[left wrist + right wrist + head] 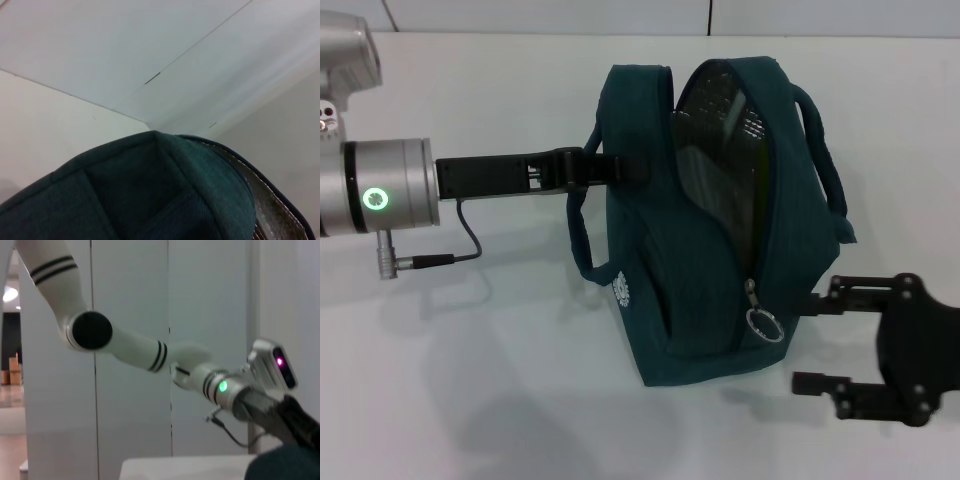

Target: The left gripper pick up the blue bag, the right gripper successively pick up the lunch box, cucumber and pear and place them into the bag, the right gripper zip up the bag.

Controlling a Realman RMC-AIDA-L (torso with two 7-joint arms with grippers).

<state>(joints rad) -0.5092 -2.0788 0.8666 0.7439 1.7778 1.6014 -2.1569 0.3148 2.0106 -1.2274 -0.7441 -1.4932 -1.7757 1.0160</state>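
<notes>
Blue bag point(705, 290): sitting upright on the white worktop point(470, 400), near the middle of the head view. Its top zipper is lying open, showing silver foil lining point(715, 150) inside. A metal ring pull point(765, 325) is hanging at the lower end of the zipper, on the side facing the robot's right. A small white round logo point(623, 288) is showing on the panel facing the robot's left. One loop handle point(582, 215) is drooping on the left side; the other point(825, 170) is arching over the far right side.

Left end effector point(620, 167): reaching in horizontally from the left, its wrist lamp point(376, 198) glowing green. Its black fingers are pressing closed on the bag's upper left edge beside the handle, gripping the fabric. The left wrist view is showing the bag's teal top point(150, 195) directly below, with foil lining at one edge.

Right end effector point(810, 340): moving well above the worktop just beside the bag's right side, near the ring pull. Its two fingers are spread well apart and holding nothing; the upper finger point(835, 298) is lying close against the bag's side.
</notes>
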